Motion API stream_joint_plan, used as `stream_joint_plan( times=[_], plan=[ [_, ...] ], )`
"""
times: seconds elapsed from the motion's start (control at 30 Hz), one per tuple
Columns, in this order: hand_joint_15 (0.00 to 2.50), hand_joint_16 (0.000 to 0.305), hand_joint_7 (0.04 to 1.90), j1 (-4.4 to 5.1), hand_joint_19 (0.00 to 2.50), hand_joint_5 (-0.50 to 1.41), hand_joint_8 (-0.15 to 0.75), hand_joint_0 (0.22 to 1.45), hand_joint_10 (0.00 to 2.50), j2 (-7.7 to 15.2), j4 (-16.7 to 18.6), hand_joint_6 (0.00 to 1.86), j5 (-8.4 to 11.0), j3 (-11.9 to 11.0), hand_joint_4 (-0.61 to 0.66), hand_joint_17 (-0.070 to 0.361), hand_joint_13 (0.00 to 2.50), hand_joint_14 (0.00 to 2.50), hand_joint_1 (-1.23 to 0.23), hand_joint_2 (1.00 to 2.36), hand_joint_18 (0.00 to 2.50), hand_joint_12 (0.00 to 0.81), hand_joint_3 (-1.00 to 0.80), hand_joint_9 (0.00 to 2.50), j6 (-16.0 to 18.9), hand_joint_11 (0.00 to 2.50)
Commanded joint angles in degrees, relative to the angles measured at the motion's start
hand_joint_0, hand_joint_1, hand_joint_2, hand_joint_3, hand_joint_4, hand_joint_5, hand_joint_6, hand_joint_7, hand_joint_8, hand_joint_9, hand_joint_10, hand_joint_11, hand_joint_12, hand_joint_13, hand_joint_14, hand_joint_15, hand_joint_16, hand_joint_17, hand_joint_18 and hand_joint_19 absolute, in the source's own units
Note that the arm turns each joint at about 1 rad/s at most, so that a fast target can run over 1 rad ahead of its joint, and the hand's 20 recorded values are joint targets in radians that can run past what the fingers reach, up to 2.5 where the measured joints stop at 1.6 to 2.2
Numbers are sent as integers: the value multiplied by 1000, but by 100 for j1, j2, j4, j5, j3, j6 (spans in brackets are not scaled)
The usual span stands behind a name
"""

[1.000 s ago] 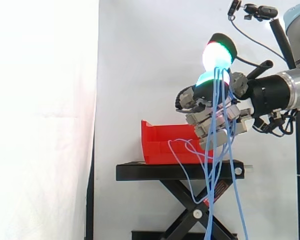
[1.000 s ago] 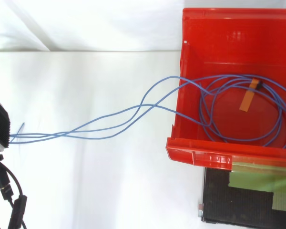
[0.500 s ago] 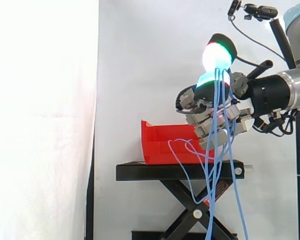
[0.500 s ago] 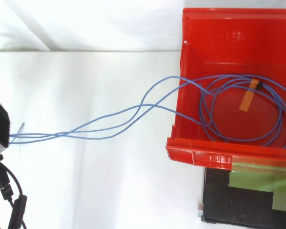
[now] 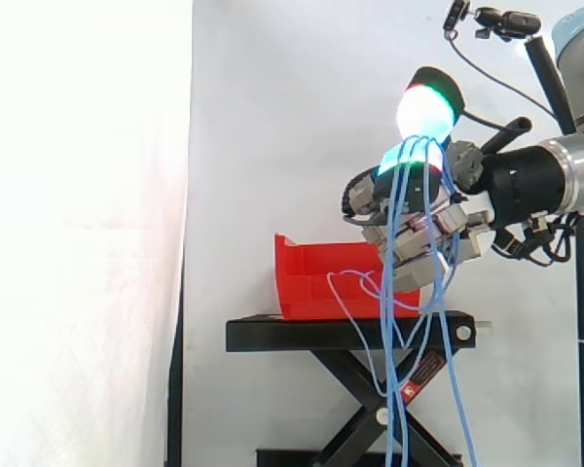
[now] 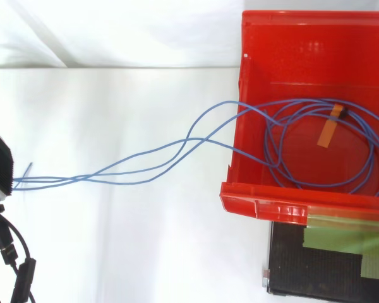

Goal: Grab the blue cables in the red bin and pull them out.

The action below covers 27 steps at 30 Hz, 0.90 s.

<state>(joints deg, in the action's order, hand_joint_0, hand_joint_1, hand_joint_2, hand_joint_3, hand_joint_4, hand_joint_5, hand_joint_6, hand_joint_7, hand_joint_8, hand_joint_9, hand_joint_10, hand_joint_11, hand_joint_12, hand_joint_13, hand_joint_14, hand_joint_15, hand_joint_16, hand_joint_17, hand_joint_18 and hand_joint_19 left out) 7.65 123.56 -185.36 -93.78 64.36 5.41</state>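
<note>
**At 1 o'clock of the red plastic bin point(image 5: 311, 277), the strands slip on the hand**

Seen from the side, the hand point(image 5: 467, 226) keeps its place and pinches the thin blue cables point(image 5: 401, 370) between its glowing pads point(image 5: 426, 112). Half a second ago the strands fell from the pads in one tight bundle toward 6 o'clock. Now they are fanned out toward 9 o'clock over the lower pad. I judge that the strands are sliding in the pinch, not that the hand has travelled.

From the top nothing has moved. The coil with its strip of orange tape point(image 6: 328, 132) lies in the bin as before, and three strands point(image 6: 151, 161) cross the bin wall point(image 6: 232, 151) at its 9 o'clock side. So the pull has gained nothing in this last second, and most of the cable is still inside.

Two edges matter. The strands rub on that bin wall, and the hanging loops pass in front of the plate and crossed legs of the black scissor stand point(image 5: 341, 334), where they may catch.

The white area at 9 o'clock of the bin is free, and so is the space at 12 and 9 o'clock of the hand.
</note>
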Motion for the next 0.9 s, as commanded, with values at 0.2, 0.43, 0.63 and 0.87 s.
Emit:
stream_joint_plan(
  times=[0.2, 0.43, 0.63, 0.87],
  plan=[
    [1040, 44, 450, 0, 1208, 592, 282, 753, 1353, 2, 0, 918, 0, -2, 228, 100, 798, 1496, -925, 1000, 782, 361, -1000, 719, 0, 1109],
    [1048, 44, 459, 0, 1211, 592, 281, 771, 1333, 2, 0, 920, 0, -2, 229, 99, 803, 1466, -943, 1000, 780, 350, -1000, 721, 0, 1130],
    [1068, 43, 453, 0, 1214, 585, 275, 792, 1315, 2, 0, 926, 0, -2, 222, 97, 806, 1442, -972, 1000, 778, 349, -977, 718, 0, 1147],
    [1073, 42, 452, 0, 1225, 575, 269, 814, 1301, 2, 9, 932, 0, -2, 214, 96, 807, 1424, -990, 1004, 771, 344, -927, 714, -9, 1144]
  ],
)
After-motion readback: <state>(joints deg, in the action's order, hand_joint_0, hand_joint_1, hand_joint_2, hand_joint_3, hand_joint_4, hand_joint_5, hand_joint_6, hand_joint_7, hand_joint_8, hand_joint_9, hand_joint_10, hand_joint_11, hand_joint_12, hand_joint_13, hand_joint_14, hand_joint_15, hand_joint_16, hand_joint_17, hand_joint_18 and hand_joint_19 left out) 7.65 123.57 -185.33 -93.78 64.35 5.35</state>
